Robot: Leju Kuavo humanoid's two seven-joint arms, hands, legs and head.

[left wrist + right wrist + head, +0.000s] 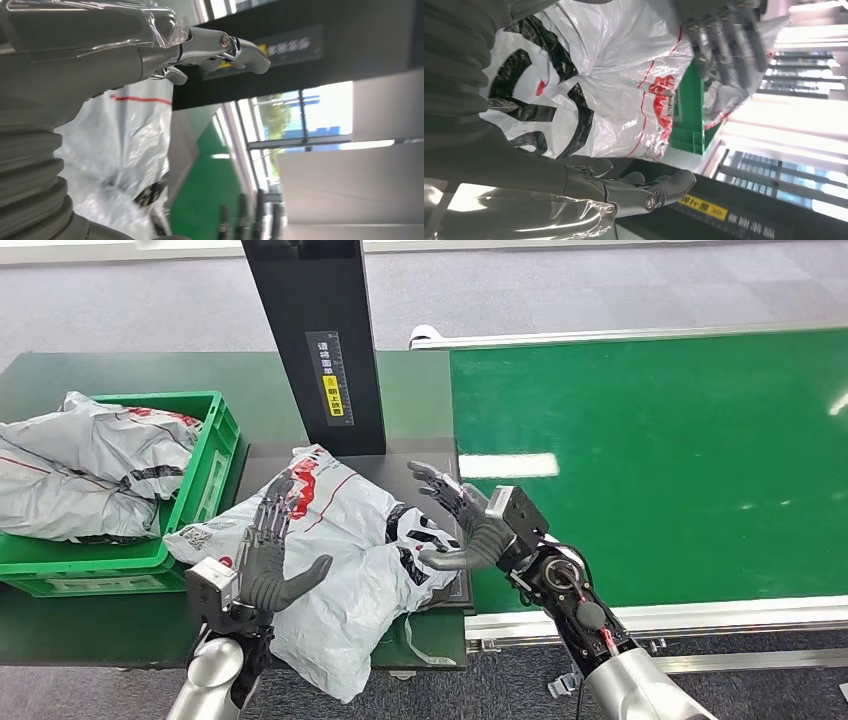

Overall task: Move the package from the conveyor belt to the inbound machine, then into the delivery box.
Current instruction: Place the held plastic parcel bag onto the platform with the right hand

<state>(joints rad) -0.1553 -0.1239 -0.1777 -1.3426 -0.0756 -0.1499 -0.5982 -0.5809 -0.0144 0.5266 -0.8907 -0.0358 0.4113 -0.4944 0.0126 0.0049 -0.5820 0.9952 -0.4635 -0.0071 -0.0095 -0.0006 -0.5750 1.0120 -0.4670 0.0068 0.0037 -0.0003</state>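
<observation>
A white plastic package [345, 560] with red and black print lies on the dark platform of the inbound machine [420, 478], hanging over its front edge. My left hand [270, 555] stands at the package's left side, fingers spread, thumb out over the bag. My right hand [458, 520] stands at its right side, fingers apart, palm toward the bag. Neither hand grips it. The right wrist view shows the package [614, 85] close up, with my left hand [724, 35] beyond it. In the left wrist view the package [125, 145] lies below my left hand [210, 47].
A green delivery box [205, 475] at the left holds other white packages [90, 470]. The machine's black post [320, 340] rises behind the platform. The green conveyor belt [660, 460] stretches to the right, with a metal rail [660, 618] along its near edge.
</observation>
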